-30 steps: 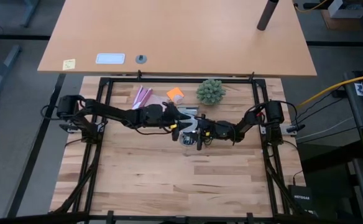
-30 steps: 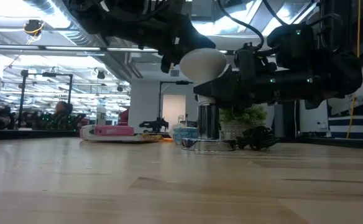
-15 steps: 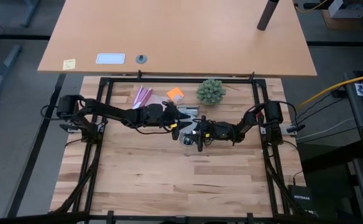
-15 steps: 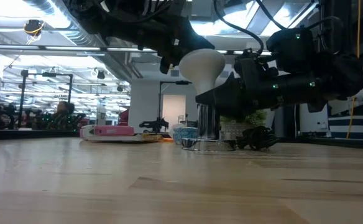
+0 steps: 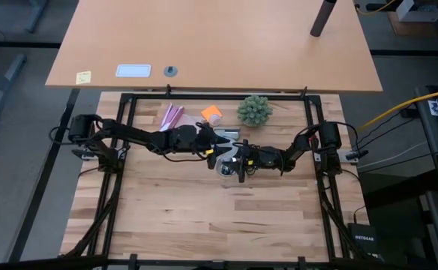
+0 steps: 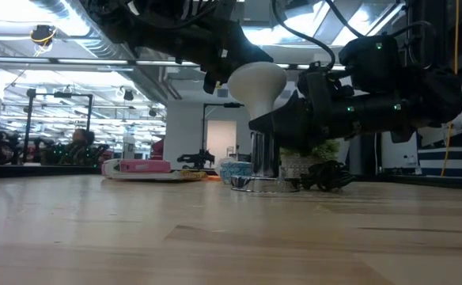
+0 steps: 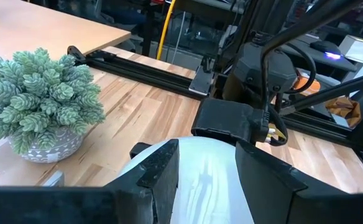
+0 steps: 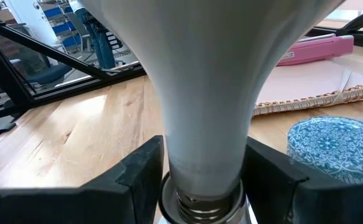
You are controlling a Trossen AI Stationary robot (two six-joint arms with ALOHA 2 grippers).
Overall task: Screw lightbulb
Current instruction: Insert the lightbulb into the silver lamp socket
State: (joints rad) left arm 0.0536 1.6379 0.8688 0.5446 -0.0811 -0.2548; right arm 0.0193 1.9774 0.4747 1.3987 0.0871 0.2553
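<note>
The lightbulb (image 6: 256, 79), a frosted white globe on a narrower neck, stands upright with its base in the shiny silver socket (image 6: 264, 162) at mid-table. My left gripper (image 7: 206, 180) reaches in from the table's left, shut on the globe. My right gripper (image 8: 203, 180) comes level from the table's right and stands open. Its fingers (image 8: 132, 180) flank the bulb's neck (image 8: 200, 124) just above the socket's threaded mouth (image 8: 200, 202). In the high view both grippers meet over the bulb (image 5: 226, 163). My left gripper has the bulb's globe (image 7: 206, 168) between its two fingers (image 7: 160, 171), coming nearly level from the table's left. The bulb stands upright, its base in the socket. My right gripper's fingers stand close on either side of the neck; whether they touch it I cannot tell.
A green spiky plant in a pot (image 5: 254, 110) stands behind the bulb toward the far edge. A pink object (image 5: 171, 116) and an orange one (image 5: 211, 114) lie at the far left. A blue patterned round thing (image 8: 330, 146) and a spiral-bound notebook (image 8: 312, 81) lie nearby.
My right gripper has opened: in the low view a second ago its dark fingers covered the bulb's neck, and the upper neck now shows above them. The bulb has stayed upright in the socket, and my left gripper has kept still.
</note>
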